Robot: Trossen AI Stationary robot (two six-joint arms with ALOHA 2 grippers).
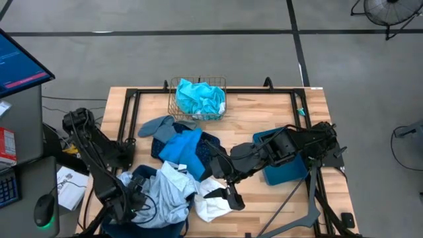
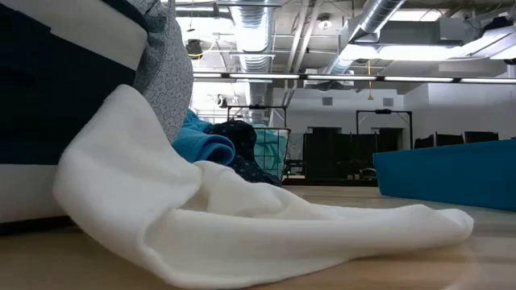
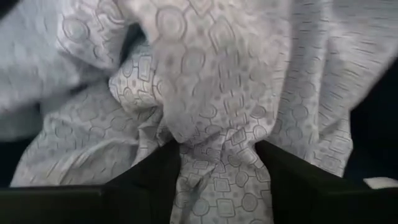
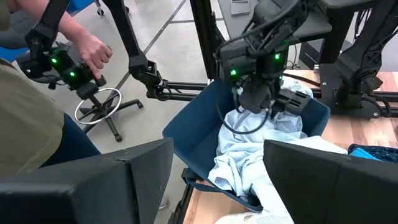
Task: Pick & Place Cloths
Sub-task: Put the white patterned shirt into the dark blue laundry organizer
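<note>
So the turquoise cloth is already sitting in the wire basket at the table's far edge, and that's about all that looks sorted. The left gripper is at the near left corner, part open around the pale grey-blue cloth, which hangs over a dark teal bin there. The right gripper hovers near the front edge with its fingers spread and nothing between them, right beside the white cloth. The bright blue cloth, dotted navy cloth and grey cloth are piled mid-table. I'd say plenty is left.
</note>
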